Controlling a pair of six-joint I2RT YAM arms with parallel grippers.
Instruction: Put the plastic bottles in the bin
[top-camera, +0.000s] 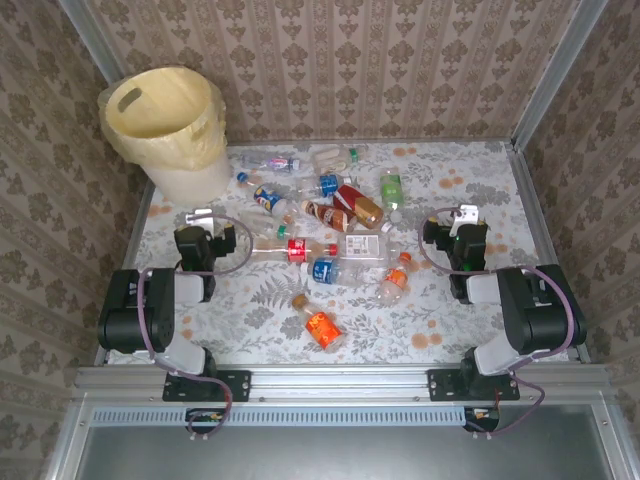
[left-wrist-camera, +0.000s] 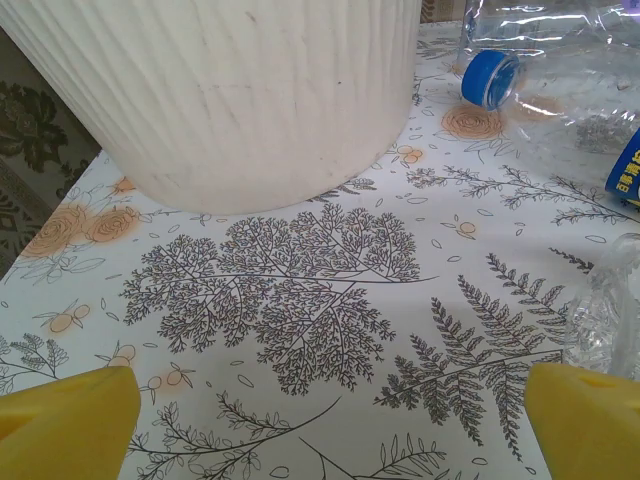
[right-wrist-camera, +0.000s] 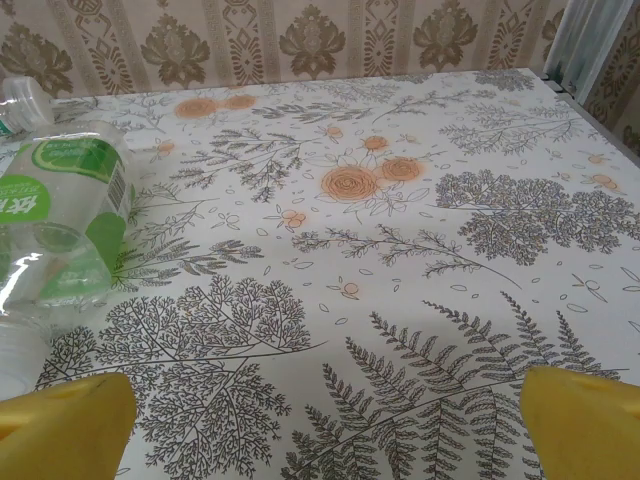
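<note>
The left hand is spread wide and empty near the worktop's left edge, facing the bin in the far-left corner; the right hand, equally spread and empty, sits by the right edge, a green-labelled bottle to its left. The bottles lie scattered mid-worktop, outside the bin; best take an outlying one, such as the blue-capped bottle, across its body, since neighbours touch and the bin's wall crowds the left hand.

There was one bin, about fifteen bottles on one table, and two robot arms.
</note>
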